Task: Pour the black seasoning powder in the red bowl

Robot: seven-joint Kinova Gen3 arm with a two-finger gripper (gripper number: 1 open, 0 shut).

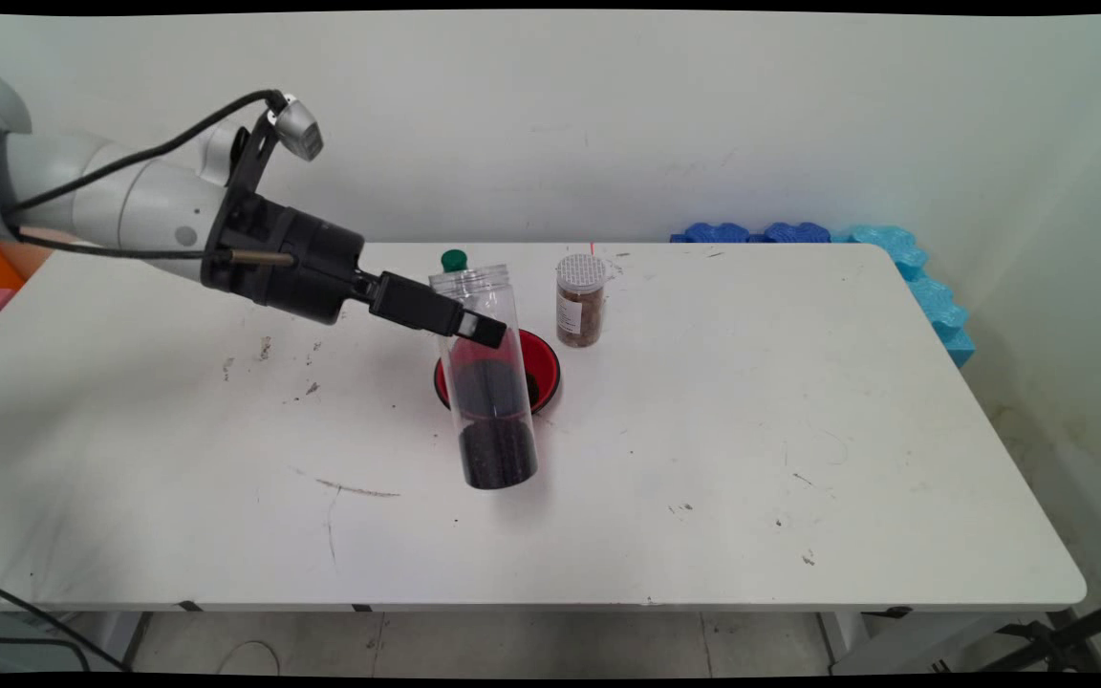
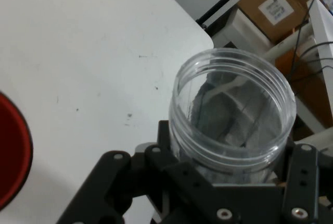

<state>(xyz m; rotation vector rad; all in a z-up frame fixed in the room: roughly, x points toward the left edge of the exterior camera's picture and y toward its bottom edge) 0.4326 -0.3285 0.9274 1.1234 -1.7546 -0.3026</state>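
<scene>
Fingers point(image 1: 474, 327) clamp open jar point(image 1: 488, 382), hiding part of red bowl point(image 1: 543, 363).

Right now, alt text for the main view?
The black gripper grips a clear open jar, dark grains at its bottom, tilted above a red bowl on the white table. A small lidded jar stands behind.

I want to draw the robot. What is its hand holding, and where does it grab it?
The gripper holds a clear jar of dark grains near its open top.
</scene>
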